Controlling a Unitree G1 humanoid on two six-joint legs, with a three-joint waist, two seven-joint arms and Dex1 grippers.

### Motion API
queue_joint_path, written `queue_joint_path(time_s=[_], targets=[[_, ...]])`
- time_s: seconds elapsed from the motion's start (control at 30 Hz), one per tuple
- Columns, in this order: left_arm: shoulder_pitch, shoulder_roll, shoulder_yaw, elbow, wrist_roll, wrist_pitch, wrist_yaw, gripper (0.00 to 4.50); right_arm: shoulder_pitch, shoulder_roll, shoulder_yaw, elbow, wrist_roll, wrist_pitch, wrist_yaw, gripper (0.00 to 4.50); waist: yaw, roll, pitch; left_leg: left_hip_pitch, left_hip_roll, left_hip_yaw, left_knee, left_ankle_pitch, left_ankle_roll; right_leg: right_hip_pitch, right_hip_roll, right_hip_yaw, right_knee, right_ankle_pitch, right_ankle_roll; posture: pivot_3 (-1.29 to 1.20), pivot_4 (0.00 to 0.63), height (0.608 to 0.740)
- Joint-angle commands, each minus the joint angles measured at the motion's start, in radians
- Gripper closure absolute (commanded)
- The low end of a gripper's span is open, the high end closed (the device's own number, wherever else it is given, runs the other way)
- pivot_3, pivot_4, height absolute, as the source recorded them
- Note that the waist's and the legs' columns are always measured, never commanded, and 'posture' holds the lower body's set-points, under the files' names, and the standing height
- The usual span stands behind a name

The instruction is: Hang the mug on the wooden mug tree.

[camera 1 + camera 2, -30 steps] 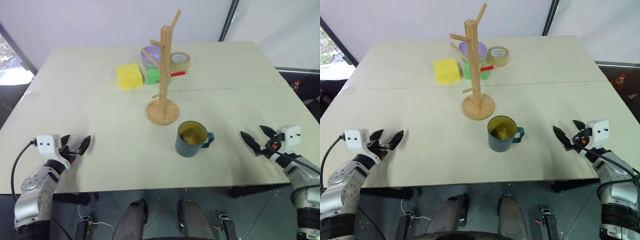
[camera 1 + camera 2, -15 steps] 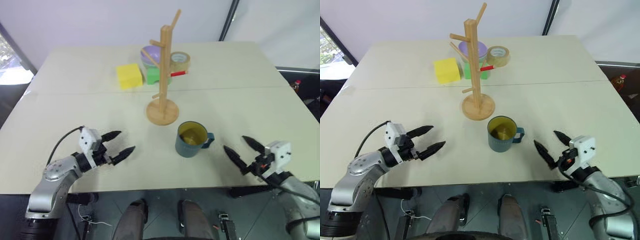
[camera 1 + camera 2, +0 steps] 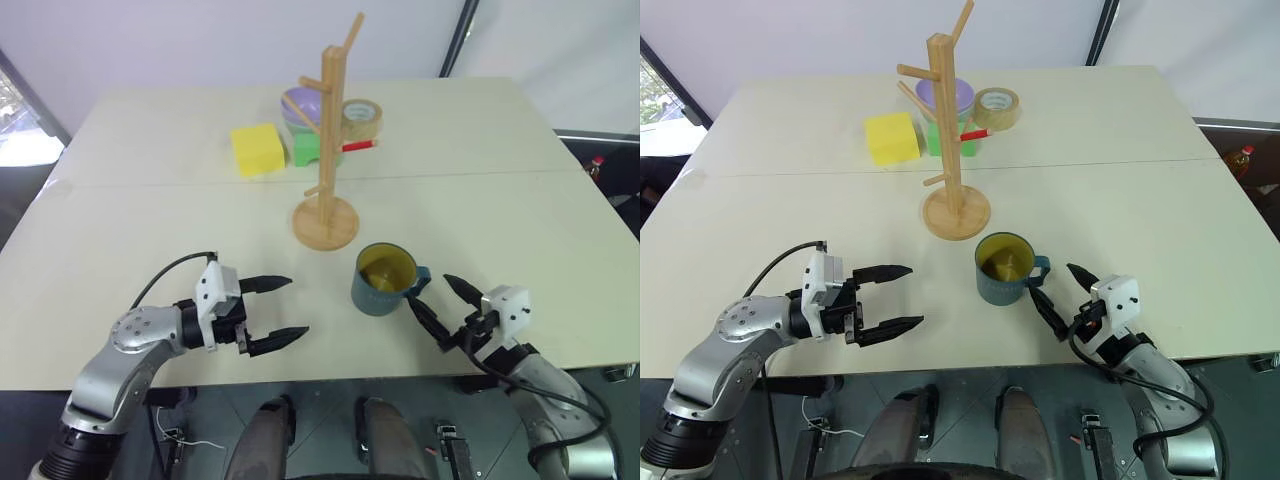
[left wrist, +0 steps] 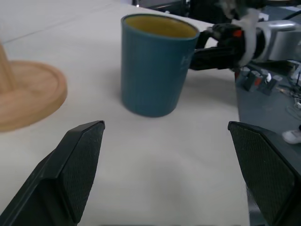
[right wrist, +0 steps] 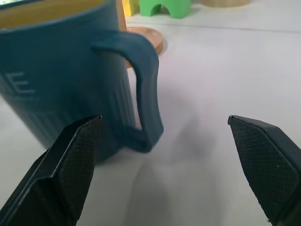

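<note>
Reaching for the mug, nothing is held yet.
Both the left gripper (image 3: 268, 312) and the right gripper (image 3: 1061, 294) have fingers spread, on either side of the mug (image 3: 382, 279); next the right one probably must close on the handle (image 5: 143, 89), then lift toward the mug tree (image 3: 327, 150).

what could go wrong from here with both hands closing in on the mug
1. The right hand is open right beside the handle of the mug; a slightly off approach could nudge the upright mug and tip it.
2. The left hand, open, points at the mug from the other side, so the hands could meet around it.
3. The wooden mug tree stands just behind; a pushed mug could bump its base.
</note>
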Motion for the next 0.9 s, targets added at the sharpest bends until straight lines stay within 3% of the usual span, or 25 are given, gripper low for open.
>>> queue_joint_path(time_s=[0.03,0.77,0.87,0.9], targets=[[0.004,0.011,-0.006,-0.05,-0.016,0.003,-0.008,0.0,-0.012,0.006,0.001,-0.012,-0.008,-0.015,-0.016,0.07,0.0,0.0,0.0,0.001,0.001,0.002,0.001,0.0,0.0,0.0,0.001,0.0,0.001,0.0,0.0,0.0,0.15,0.74],[0.013,0.019,-0.013,-0.075,-0.003,-0.018,-0.008,0.0,-0.082,0.009,0.034,0.098,-0.039,-0.022,-0.034,0.07,-0.003,0.0,0.0,0.004,0.003,0.009,0.004,0.001,0.001,0.001,0.002,0.002,0.005,0.002,-0.003,0.0,0.15,0.74],[0.012,0.019,-0.011,-0.071,0.0,-0.021,-0.006,0.0,-0.09,0.014,0.034,0.125,-0.033,-0.039,-0.021,0.86,-0.004,0.0,0.0,0.004,0.003,0.01,0.004,0.001,0.001,0.001,0.002,0.003,0.006,0.002,-0.003,0.0,0.15,0.74],[0.011,0.02,-0.01,-0.068,0.001,-0.022,-0.006,0.0,-0.092,0.014,0.035,0.132,-0.032,-0.045,-0.015,1.42,-0.004,0.0,0.0,0.005,0.003,0.01,0.004,0.001,0.001,0.001,0.002,0.003,0.006,0.002,-0.003,0.0,0.15,0.74]])
